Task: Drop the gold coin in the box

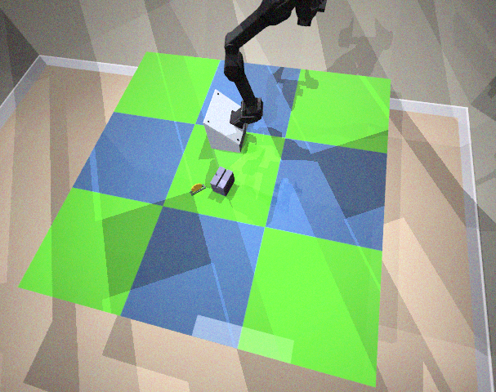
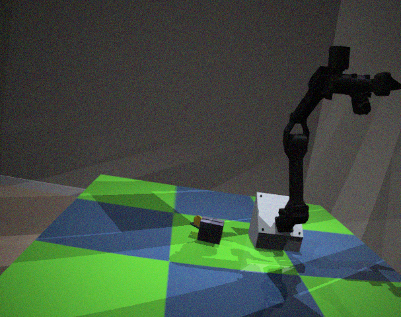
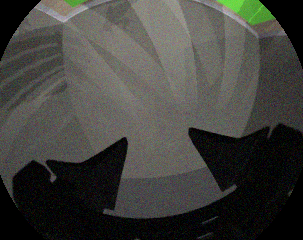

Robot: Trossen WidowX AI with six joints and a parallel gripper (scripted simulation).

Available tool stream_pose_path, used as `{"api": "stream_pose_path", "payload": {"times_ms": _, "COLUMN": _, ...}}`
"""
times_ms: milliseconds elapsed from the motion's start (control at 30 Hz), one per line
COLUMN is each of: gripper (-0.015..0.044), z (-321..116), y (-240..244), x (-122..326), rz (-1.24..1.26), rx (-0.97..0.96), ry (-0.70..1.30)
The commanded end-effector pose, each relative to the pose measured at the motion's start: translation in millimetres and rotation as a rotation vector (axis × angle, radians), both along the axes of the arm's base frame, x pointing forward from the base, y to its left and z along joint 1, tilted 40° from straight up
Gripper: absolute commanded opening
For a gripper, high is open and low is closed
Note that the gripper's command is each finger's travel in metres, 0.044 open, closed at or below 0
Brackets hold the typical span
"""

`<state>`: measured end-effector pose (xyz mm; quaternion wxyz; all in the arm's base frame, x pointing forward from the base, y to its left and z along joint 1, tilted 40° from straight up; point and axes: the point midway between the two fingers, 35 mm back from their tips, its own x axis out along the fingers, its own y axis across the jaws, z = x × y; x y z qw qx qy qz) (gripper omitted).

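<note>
Open air lies between the fingers of the gripper point(image 2: 399, 86) point(image 3: 158, 135) and just ahead, while behind and below it the arm point(image 1: 235, 63) point(image 2: 296, 170) and white block point(image 1: 219, 110) point(image 2: 270, 208) stand before the box point(image 1: 222, 181) point(image 2: 209, 231), which crowds one side of the holder point(image 1: 198, 190) point(image 2: 193, 225).

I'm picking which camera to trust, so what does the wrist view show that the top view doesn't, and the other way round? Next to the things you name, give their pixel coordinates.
Only wrist: the end effector's two separated fingertips, nothing between them.
Only top: the gold coin point(image 1: 196, 187) in its holder point(image 1: 198, 190), the slotted box point(image 1: 222, 180), the white wedge-shaped block point(image 1: 221, 113).
Both: parts of the green mat squares point(image 1: 323, 295) point(image 3: 248, 9).
</note>
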<state>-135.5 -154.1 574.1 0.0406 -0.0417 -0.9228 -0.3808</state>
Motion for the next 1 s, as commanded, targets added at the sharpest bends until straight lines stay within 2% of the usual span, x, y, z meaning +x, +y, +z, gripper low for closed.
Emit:
{"api": "stream_pose_path", "payload": {"times_ms": 0, "gripper": 0.0374, "z": 1, "y": 3, "x": -1, "rz": -0.006, "rx": 0.001, "ry": 0.001}}
{"api": "stream_pose_path", "payload": {"times_ms": 267, "gripper": 0.0164, "z": 14, "y": 118, "x": -15, "rz": -0.288, "rx": 0.028, "ry": 0.001}}
{"api": "stream_pose_path", "payload": {"times_ms": 400, "gripper": 0.0161, "z": 12, "y": 179, "x": -4, "rz": -0.447, "rx": -0.046, "ry": 0.020}}
{"api": "stream_pose_path", "payload": {"times_ms": 633, "gripper": 0.0161, "z": 1, "y": 268, "x": 29, "rz": -0.681, "rx": -0.034, "ry": -0.032}}
{"api": "stream_pose_path", "payload": {"times_ms": 833, "gripper": 0.0161, "z": -18, "y": 343, "x": 87, "rz": -0.943, "rx": -0.007, "ry": -0.110}}
{"api": "stream_pose_path", "payload": {"times_ms": 967, "gripper": 0.0161, "z": -30, "y": 368, "x": 117, "rz": -1.040, "rx": -0.009, "ry": -0.154}}
